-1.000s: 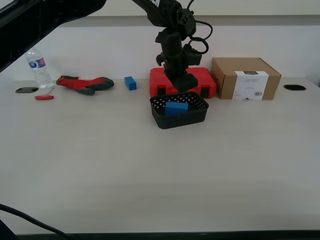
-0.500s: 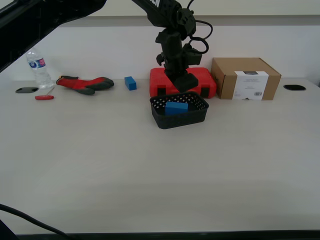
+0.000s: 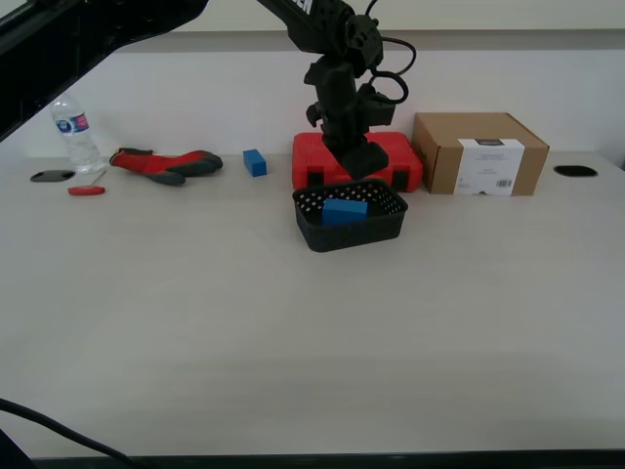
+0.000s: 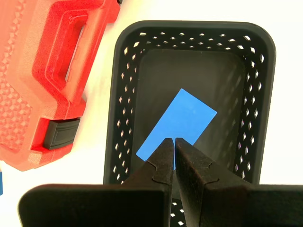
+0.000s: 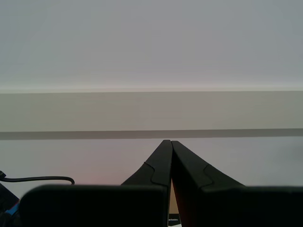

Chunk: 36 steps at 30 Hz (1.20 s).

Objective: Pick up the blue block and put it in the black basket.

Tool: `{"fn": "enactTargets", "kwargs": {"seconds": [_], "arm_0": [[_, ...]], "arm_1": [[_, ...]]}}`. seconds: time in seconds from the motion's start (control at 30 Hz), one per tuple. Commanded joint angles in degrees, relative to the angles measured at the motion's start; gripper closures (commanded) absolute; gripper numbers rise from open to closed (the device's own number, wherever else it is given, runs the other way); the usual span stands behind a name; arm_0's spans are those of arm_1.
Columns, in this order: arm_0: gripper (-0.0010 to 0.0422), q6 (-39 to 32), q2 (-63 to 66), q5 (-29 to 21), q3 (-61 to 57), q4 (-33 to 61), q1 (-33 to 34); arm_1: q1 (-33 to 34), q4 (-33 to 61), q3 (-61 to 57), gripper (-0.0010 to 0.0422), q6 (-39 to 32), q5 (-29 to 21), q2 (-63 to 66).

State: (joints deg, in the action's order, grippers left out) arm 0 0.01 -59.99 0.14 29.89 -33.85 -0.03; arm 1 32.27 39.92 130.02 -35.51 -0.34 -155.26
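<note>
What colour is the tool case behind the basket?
Red, with a black latch; clearest in the first wrist view.

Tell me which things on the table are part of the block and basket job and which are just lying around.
Part of the job:
blue block, lying in the basket
black basket
my first gripper, above the basket, fingers together

Just lying about:
red tool case
cardboard box
small blue block
red and grey gloves
water bottle
red-handled tool

I see a long pale table (image 3: 293, 332) running up to a plain off-white wall (image 3: 176, 98), with a darker band along its top. The lighting is even and soft.
</note>
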Motion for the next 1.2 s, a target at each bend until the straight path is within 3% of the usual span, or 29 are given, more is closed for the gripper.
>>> {"fn": "enactTargets", "kwargs": {"seconds": [0.03,1.2], "arm_0": [[0.0413,-0.02,-0.02,0.00,0.11,-0.22,-0.02],[0.0413,-0.02,-0.02,0.00,0.11,-0.22,-0.02]], "arm_1": [[0.00,-0.37,0.07,0.0413,0.13,-0.15,-0.02],[0.00,-2.60,0.07,0.0413,0.15,-0.15,-0.02]]}}
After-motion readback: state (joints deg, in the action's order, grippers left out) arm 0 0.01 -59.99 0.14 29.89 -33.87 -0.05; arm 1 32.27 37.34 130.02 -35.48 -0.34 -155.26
